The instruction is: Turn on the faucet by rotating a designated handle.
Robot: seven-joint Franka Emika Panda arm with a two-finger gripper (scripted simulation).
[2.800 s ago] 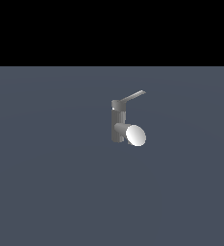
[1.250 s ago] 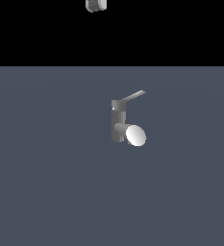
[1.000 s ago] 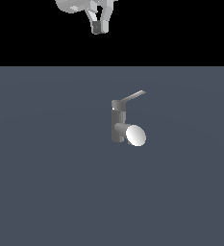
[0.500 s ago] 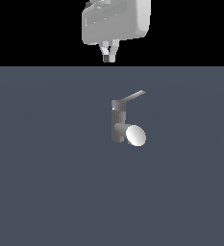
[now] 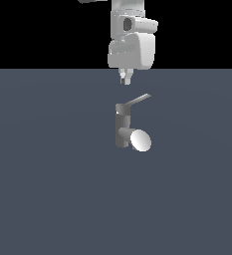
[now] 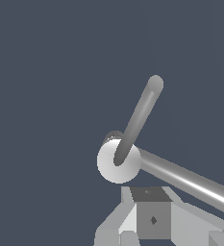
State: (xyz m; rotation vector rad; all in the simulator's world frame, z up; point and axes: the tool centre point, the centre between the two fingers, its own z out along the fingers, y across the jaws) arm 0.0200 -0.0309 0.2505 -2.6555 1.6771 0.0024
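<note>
The faucet [image 5: 122, 128] is a small grey upright post with a stubby spout ending in a pale oval face [image 5: 141, 140]. The handle [image 5: 138, 100] is a thin grey bar slanting up from the post's top toward the exterior view's right. My gripper [image 5: 125, 78] hangs pointing down above the post top, apart from it, fingers close together and empty. In the wrist view the gripper [image 6: 144, 214] sits by a pale round face [image 6: 108, 169]. A thin dark bar [image 6: 140, 115] and a thicker shiny bar [image 6: 190, 181] run out from that face. I cannot tell which bar is the handle.
The faucet stands on a flat blue-grey floor [image 5: 48, 189]. The white arm [image 5: 132, 45] comes down from the top edge of the exterior view.
The arm has come into view from the top and moved down and toward the exterior view's right, ending just above the faucet. The faucet and handle have not moved.
</note>
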